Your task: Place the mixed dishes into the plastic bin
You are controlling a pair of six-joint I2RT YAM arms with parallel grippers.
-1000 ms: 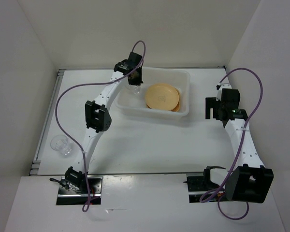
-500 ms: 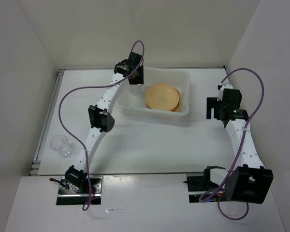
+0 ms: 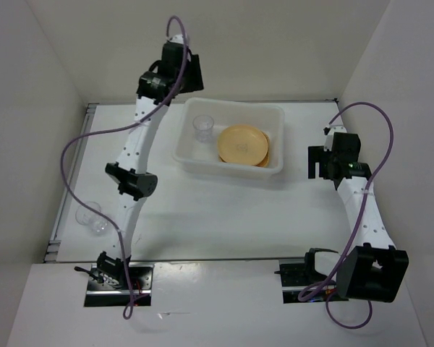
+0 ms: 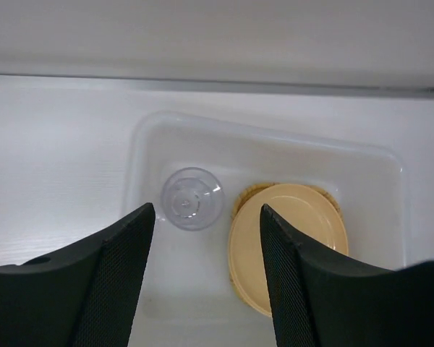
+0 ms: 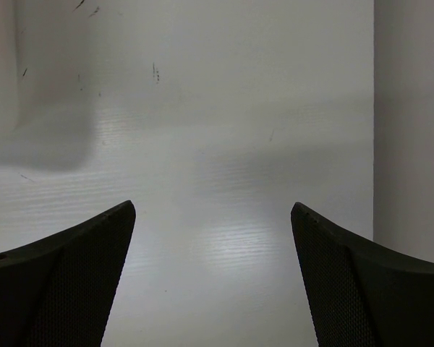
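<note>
Plastic bin (image 3: 231, 170): toward the far edge of the worktop (image 3: 224, 217), roughly midway along it. Inside it there is a stack of tan plates (image 3: 242, 144) in the right half; you cannot count them from here. One clear cup (image 3: 203, 127) stands upright at the bin's left end, just beside the plates. A second clear cup (image 3: 90, 217) stands outside, by the left edge toward the near-left corner, well apart from the bin.

Left hand (image 4: 206, 207): jaws apart, nothing between them, high over the bin's left end. Right hand (image 5: 213, 205): jaws apart, empty, over bare worktop near the right edge.

Judgement: this reads as the retreat after a cup drop. The task looks nearly done, with one cup outstanding. Next, swing your left arm toward the near-left corner, straddle the cup wall and close gently, since thin plastic probably flexes or tips. Then lift it over the bin rim.
</note>
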